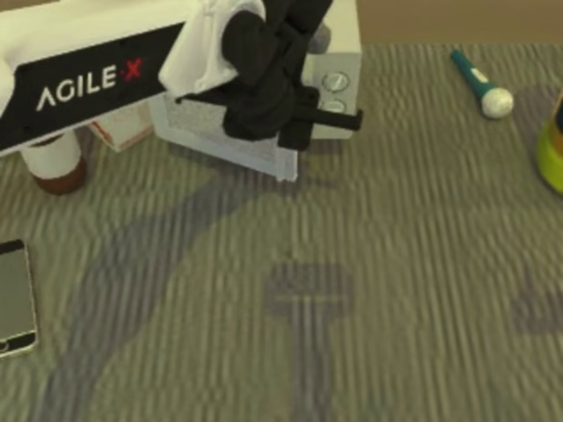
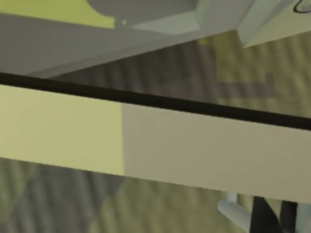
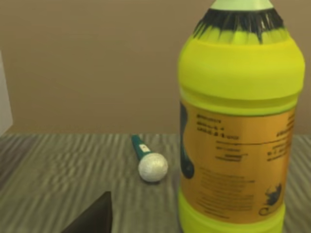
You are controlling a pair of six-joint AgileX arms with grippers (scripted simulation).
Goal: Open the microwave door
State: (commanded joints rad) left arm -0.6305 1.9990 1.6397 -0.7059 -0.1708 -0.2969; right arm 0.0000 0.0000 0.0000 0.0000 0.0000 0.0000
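Note:
The white microwave (image 1: 341,48) stands at the table's far edge, left of centre, with its silver knobs (image 1: 335,82) showing. The microwave door (image 1: 207,132), white with a grey mesh window, stands swung partly out toward the front. My left gripper (image 1: 301,132) is at the door's free edge, and my left arm hides most of the oven. In the left wrist view the door's pale edge (image 2: 194,145) fills the frame, and black fingers (image 2: 265,219) sit against the pale grey handle (image 2: 234,211), closed on it. My right gripper (image 3: 97,218) is parked off to the right, outside the top view.
A teal microphone (image 1: 479,83) lies at the back right. A yellow bottle (image 1: 552,149) stands at the right edge, close in front of the right wrist camera (image 3: 238,121). A phone (image 1: 13,299), a white jar (image 1: 54,163) and a carton (image 1: 123,130) sit on the left.

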